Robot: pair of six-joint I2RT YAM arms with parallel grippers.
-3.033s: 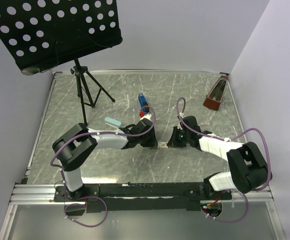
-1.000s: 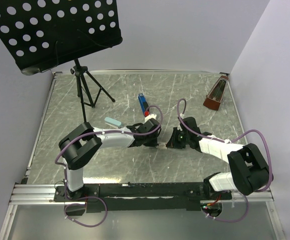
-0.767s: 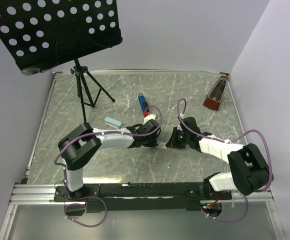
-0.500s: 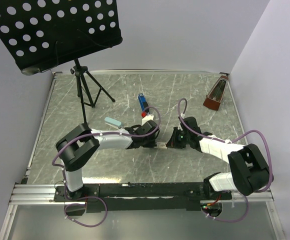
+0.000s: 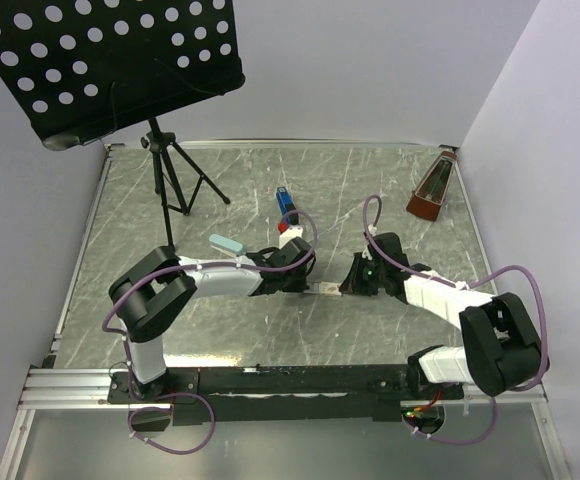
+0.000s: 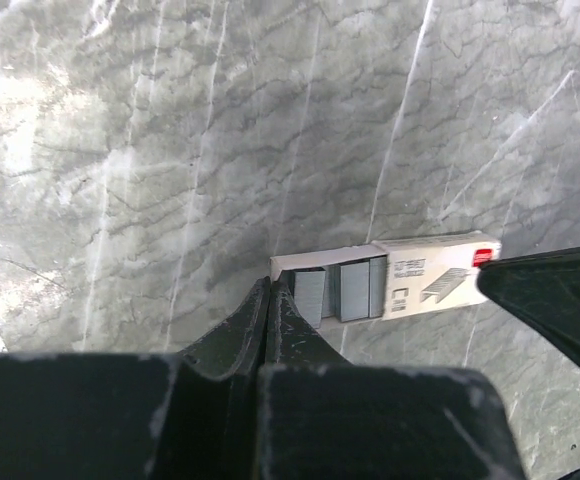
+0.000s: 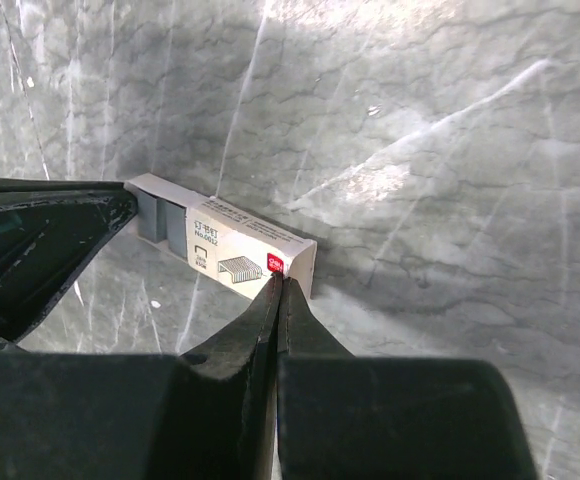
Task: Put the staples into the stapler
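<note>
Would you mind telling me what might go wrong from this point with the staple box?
The tray is slid partly out of the box, so the exposed staples may spill or break apart if it jerks. The left tool and right tool, both looking shut, meet only the box's ends, so it may slip or twist.

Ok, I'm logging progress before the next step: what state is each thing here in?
Small whitish cardboard box with red print: lying flat, inner tray slid partly out.
Grey metal staples: exposed in that tray, not loaded.
Slim dark blue stapler: lying away from both tools, looks shut.
Left tool: shut, tip at the tray's open end.
Right tool: shut, tip at the box's printed end.
</note>
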